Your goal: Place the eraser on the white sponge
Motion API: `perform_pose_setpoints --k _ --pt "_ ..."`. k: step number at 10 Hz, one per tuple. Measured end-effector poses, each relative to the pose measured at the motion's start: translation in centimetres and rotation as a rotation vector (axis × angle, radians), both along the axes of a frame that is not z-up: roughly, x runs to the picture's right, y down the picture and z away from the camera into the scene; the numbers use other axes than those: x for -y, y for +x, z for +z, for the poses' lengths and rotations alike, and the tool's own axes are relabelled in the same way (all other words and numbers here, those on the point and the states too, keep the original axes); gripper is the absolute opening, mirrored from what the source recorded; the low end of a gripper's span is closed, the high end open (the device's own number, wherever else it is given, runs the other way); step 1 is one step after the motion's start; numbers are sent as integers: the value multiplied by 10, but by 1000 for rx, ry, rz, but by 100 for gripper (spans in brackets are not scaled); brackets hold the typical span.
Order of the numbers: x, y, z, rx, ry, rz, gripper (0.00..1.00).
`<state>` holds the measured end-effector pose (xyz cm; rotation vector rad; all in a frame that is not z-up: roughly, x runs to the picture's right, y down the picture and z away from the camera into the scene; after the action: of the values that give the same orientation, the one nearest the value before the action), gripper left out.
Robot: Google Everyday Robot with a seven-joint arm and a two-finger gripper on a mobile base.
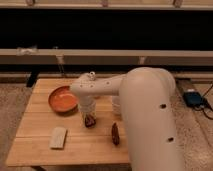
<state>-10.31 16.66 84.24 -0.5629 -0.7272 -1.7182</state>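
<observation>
The eraser (90,121) is a small dark block with an orange-brown face, on the wooden table (35,150) just right of its middle. My gripper (89,116) points straight down right at the eraser, and its tip hides the top of the block. The white sponge (58,137) lies flat near the table's front left, well apart from the gripper and with nothing on it.
An orange bowl (63,99) sits at the back left, close to my gripper. A dark reddish-brown oval object (115,134) lies to the right of the eraser. A white cup (116,104) is partly hidden behind my arm (145,115). A blue device (193,97) lies on the floor at the right.
</observation>
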Motion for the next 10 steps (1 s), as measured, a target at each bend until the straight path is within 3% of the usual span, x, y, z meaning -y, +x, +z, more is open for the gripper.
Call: perform_pose_setpoints --k 3,7,10 --pt "12 -29 -40 83 55 -44 0" --pt "-26 -104 -99 246 70 -179 0" --pt "-45 -145 -117 357 44 -264 2"
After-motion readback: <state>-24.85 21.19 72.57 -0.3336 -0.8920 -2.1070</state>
